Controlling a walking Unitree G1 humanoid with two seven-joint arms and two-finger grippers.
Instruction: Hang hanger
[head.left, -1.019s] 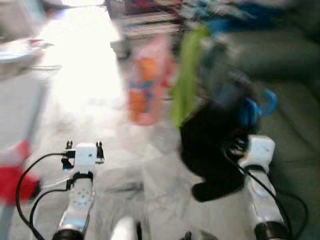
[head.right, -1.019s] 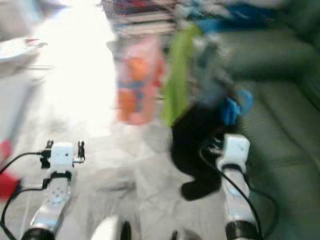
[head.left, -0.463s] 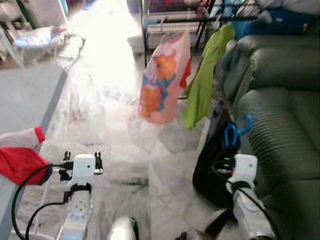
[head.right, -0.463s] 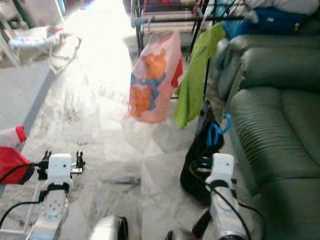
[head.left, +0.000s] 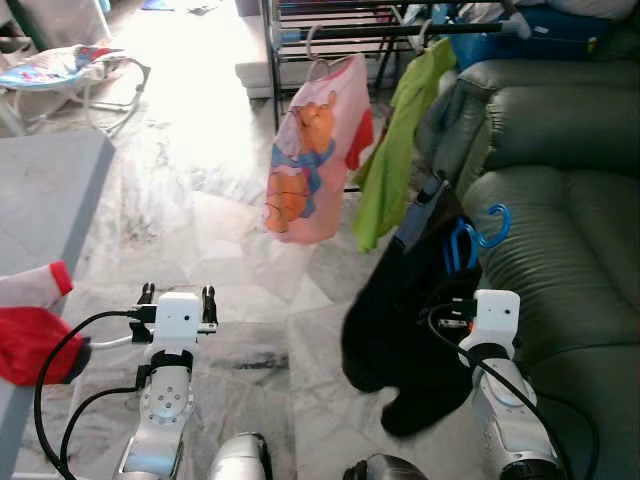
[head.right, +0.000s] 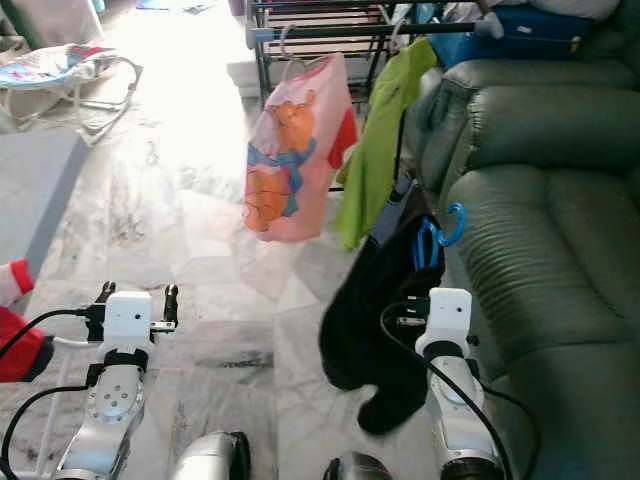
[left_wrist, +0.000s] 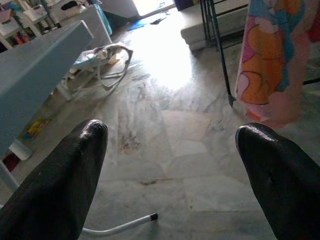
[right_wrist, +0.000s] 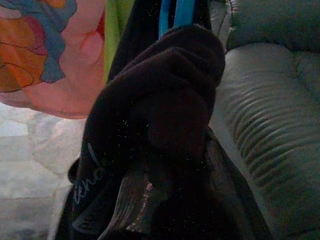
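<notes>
- Black cloth (head.left: 400, 320) hangs from a blue hanger (head.left: 470, 240) at the right centre of the left eye view, drooping down to the marble floor (head.left: 250, 290) beside the green sofa (head.left: 560, 220).
- The hanger's blue hook stands free above the garment, well below and apart from the dark rail (head.left: 400, 30) at the top of the frame.
- The right gripper (head.left: 462, 300) is at the lower right of the frame, just under the hanger and buried in the dark cloth; in the right wrist view the cloth (right_wrist: 160, 130) is bunched close before the camera with the blue hanger (right_wrist: 175, 12) rising at the top. I cannot tell how its jaws stand, as the cloth hides the fingers.
- The left gripper (head.left: 177, 293) is at the lower left, raised over the floor and holding nothing. In the left wrist view its two black fingers (left_wrist: 65, 175) are spread wide, with bare floor between them.
- A pink printed garment (head.left: 315, 150) and a green garment (head.left: 395, 150) hang from the rail in the upper middle of the frame, the green one just beside the sofa arm.
- A red and white cloth (head.left: 30, 330) lies at the left edge on a grey table (head.left: 40, 190).
- A baby bouncer (head.left: 60, 70) sits on the floor in the upper left.
</notes>
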